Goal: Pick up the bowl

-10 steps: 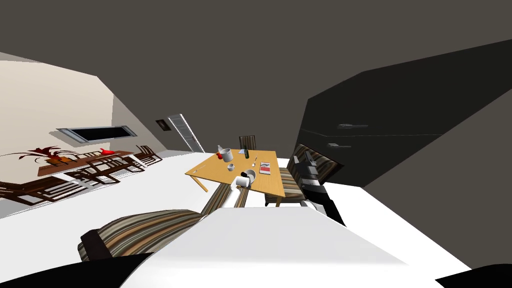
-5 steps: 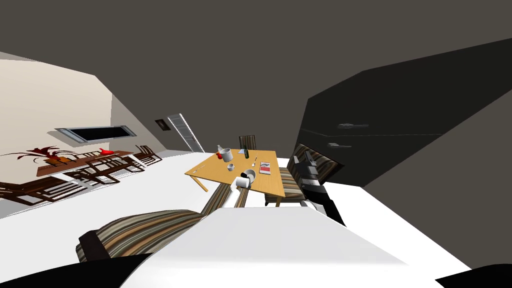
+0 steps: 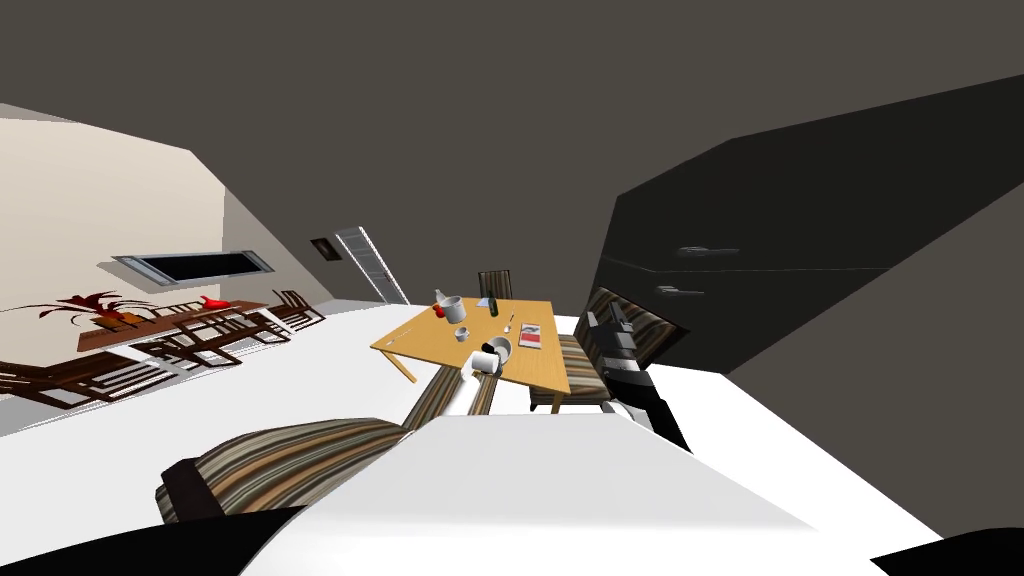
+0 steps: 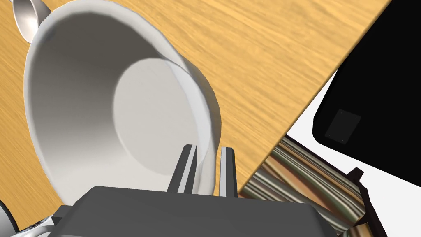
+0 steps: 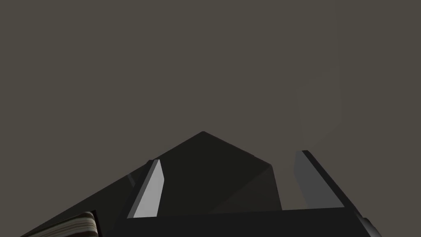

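A white bowl (image 4: 102, 103) stands on the wooden table (image 4: 267, 61), its hollow turned toward my left hand. My left gripper (image 4: 207, 170) is shut on the bowl's rim, one finger inside the wall and one outside. From the head camera the bowl (image 3: 500, 348) sits near the table's front edge (image 3: 545, 385) with the left gripper (image 3: 486, 358) right at it. My right gripper (image 5: 230, 185) stands open with nothing between its fingers, and the right arm (image 3: 615, 345) is raised beside the table's right side.
A spoon (image 4: 24, 16) lies just beyond the bowl. Farther back on the table stand a white pot (image 3: 453, 308), a small dish (image 3: 462, 334), a dark bottle (image 3: 492, 308) and a book (image 3: 530, 338). Striped chairs (image 3: 590, 365) flank the table; a dark cabinet (image 3: 800, 270) rises at right.
My left gripper's fingers have closed onto the bowl's rim. The base, the head camera and the right arm have stayed where they were.
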Available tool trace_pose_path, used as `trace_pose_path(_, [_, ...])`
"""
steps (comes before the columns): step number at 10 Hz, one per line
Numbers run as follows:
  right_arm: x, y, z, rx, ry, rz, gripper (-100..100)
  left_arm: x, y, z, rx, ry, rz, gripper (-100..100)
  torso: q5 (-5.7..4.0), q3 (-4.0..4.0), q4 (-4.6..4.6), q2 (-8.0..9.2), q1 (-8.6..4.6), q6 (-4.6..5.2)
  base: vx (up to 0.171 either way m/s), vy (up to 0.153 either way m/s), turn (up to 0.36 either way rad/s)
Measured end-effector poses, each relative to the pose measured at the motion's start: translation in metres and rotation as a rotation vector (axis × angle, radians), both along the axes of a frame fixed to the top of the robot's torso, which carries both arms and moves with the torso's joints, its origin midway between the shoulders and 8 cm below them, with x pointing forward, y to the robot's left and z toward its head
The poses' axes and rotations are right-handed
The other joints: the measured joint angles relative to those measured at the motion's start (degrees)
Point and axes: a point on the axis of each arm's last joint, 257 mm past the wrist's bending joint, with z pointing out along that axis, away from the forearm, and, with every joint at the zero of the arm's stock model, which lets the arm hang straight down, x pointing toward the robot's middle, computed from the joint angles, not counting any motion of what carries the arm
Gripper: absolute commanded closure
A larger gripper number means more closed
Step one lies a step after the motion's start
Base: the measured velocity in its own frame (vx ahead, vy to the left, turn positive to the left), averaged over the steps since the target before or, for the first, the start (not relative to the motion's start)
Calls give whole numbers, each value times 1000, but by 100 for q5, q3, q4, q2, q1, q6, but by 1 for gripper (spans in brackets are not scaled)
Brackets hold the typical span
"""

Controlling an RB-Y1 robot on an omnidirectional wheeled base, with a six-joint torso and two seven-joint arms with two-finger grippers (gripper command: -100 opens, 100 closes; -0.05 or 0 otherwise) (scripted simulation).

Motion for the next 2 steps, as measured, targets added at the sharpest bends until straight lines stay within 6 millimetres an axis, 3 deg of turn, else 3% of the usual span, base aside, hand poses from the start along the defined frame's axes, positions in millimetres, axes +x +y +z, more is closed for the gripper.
trace_pose_path(1, [0, 0, 0, 0, 0, 0, 0, 3, -1, 5, 0, 1, 0, 100, 0, 3, 1, 6, 3, -1, -15, 5, -2])
trace_pose_path(2, [0, 0, 0, 0, 0, 0, 0, 3, -1, 5, 0, 2, 1, 0, 0, 2, 0, 3, 2, -1, 0, 0, 0])
